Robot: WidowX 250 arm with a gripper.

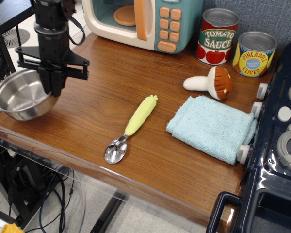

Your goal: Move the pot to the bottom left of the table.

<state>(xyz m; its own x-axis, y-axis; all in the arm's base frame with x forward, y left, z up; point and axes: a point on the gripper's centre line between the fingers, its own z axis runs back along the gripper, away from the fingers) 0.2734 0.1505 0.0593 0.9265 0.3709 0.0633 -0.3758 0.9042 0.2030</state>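
Observation:
The pot (20,96) is a shiny steel bowl-shaped pot at the front left corner of the wooden table (106,77). It sits at or just above the tabletop, close to the left edge. My gripper (53,90) comes down from above and is shut on the pot's right rim, its black fingers straddling the wall. A thin wire handle shows at the pot's left side. The pot is empty.
A spoon with a yellow corn handle (133,127) lies mid-table. A blue cloth (211,127) and toy mushroom (213,82) are to the right. A toy microwave (145,19), tomato sauce can (218,36) and pineapple can (253,53) stand at the back. A dark blue toy stove (281,145) is at the right.

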